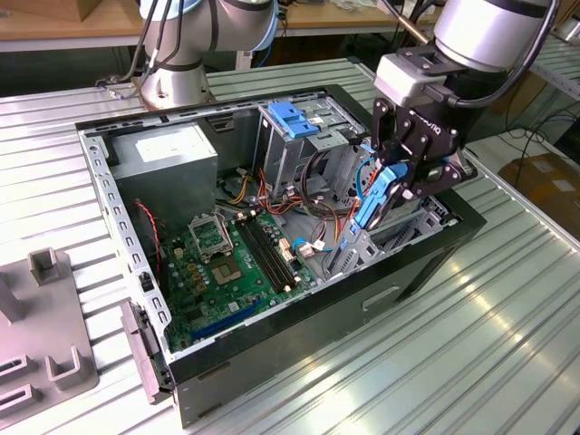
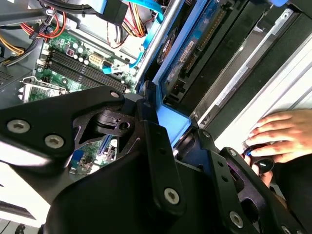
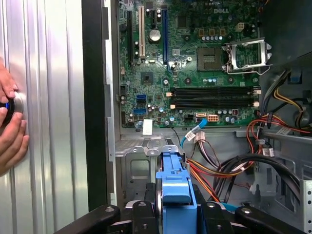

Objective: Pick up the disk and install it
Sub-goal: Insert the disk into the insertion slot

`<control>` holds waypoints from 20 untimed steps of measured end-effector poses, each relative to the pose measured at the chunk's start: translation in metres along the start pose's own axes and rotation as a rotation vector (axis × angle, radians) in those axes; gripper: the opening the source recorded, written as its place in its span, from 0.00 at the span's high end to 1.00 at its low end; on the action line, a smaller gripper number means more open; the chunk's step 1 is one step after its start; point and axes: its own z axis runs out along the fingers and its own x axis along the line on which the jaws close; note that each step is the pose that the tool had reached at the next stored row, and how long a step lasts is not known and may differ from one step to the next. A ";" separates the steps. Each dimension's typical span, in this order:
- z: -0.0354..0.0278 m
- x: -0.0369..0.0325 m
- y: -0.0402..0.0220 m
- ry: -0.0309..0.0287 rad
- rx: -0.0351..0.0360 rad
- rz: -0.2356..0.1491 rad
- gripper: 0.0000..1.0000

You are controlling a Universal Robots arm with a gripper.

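Silver ribbed table carries an open black computer case, and your gripper is clamped on the disk above the case's drive end.
Inside the case you see the grey power supply in one corner, the green motherboard lying flat on the floor, and the metal drive cage topped by a blue latch. Your gripper hangs over the case's end at the exterior view's right, holding the disk on edge above red, yellow and black cables; whether its lower edge touches the bay you cannot tell. In both wrist views the disk's blue carrier rail sits gripped between the black fingers. A person's hand rests on the table just outside the case wall, on a small round knob.
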 end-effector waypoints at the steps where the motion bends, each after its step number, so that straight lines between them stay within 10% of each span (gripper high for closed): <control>1: 0.0006 0.0000 0.0000 0.0000 0.0000 0.000 0.63; 20: 0.0044 0.0000 -0.0001 0.0000 0.0000 0.000 0.55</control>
